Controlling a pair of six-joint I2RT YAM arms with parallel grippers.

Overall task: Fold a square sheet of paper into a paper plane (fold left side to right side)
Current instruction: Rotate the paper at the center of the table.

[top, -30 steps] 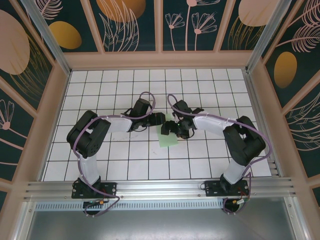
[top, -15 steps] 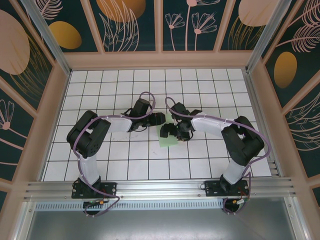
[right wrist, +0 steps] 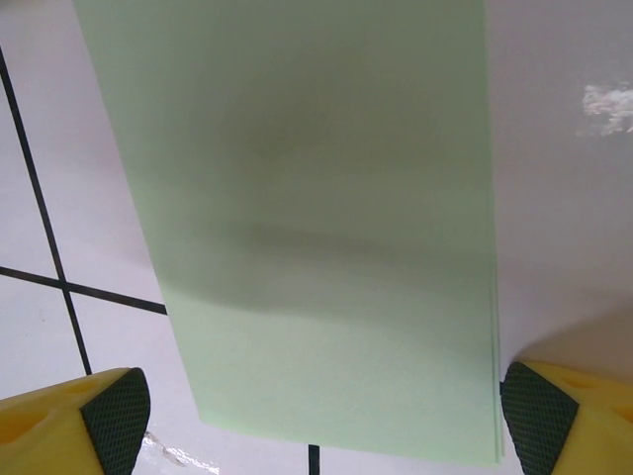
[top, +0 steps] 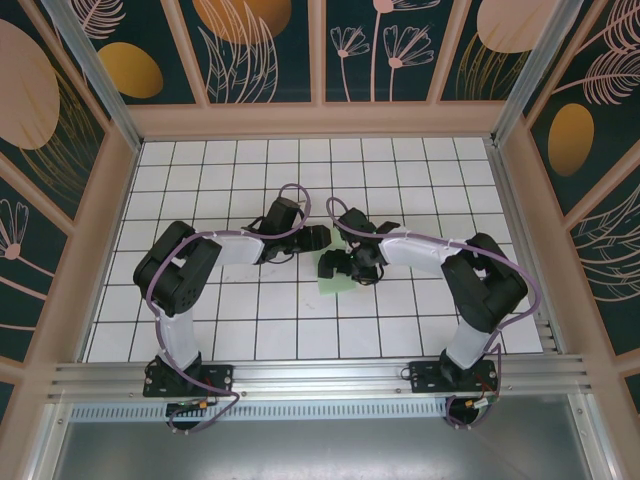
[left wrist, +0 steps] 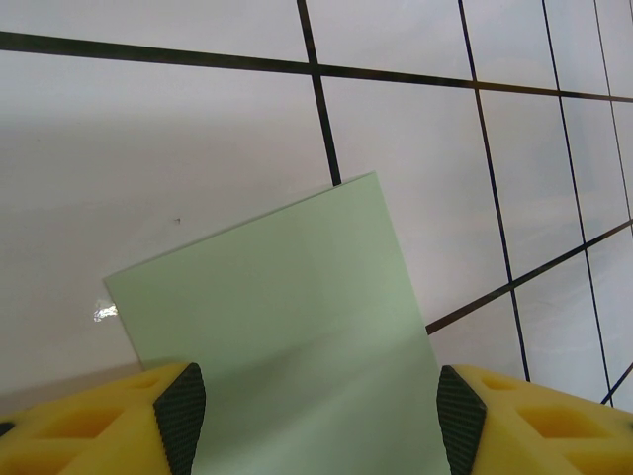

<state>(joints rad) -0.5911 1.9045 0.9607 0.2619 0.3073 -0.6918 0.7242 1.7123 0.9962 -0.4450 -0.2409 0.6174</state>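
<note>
White grid-tile table (top: pixel 200 300) with teal flower-print walls (top: pixel 260 50) around it, and we've got the square sheet of paper (top: pixel 341 285) lying flat near the middle. It's clearly narrower than a square now, more of a strip, and in the right wrist view we can see stacked layers along one long edge. The right gripper (top: pixel 330 265) hangs over the paper's near end with its jaws spread wide, black pads (right wrist: pixel 114 416) out past both long edges, nothing clamped. The left gripper (top: pixel 318 238) sits close by on the far-left side, jaws apart as well. From its wrist cam the green sheet lies on the tiles under the gap. We can't tell if those pads brush the edges, but it doesn't look pinched.
</note>
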